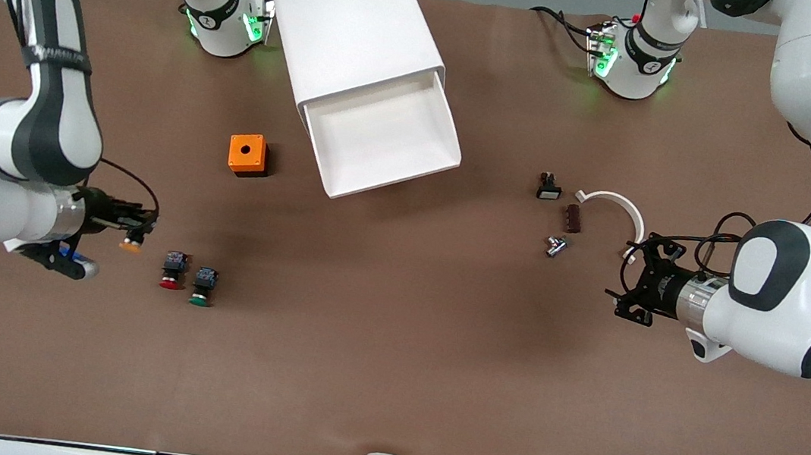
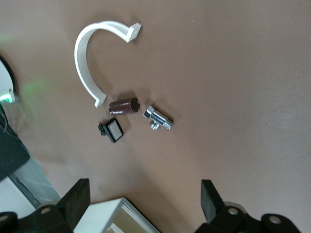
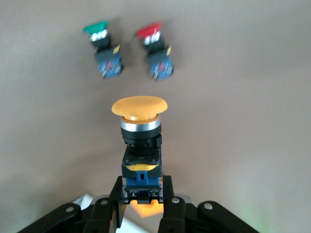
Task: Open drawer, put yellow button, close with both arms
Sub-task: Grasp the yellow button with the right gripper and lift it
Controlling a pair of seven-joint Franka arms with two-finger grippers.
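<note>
My right gripper (image 1: pixel 133 228) clamps the yellow button (image 3: pixel 139 127) by its base, aloft near the right arm's end; my left gripper (image 1: pixel 626 279) waits wide. Carry it level over the open drawer (image 1: pixel 382 135) before releasing.

Drawer (image 1: pixel 385 137) seen from above only. Green-capped button (image 3: pixel 103 47) and red-capped button (image 3: pixel 154 50) blurred in right wrist view. Left tool (image 2: pixel 145 204) cut off by frame edge.

yellow button (image 3: pixel 139 108), white drawer (image 1: pixel 384 136), orange box (image 1: pixel 247 154), brown table (image 1: pixel 388 378)
</note>
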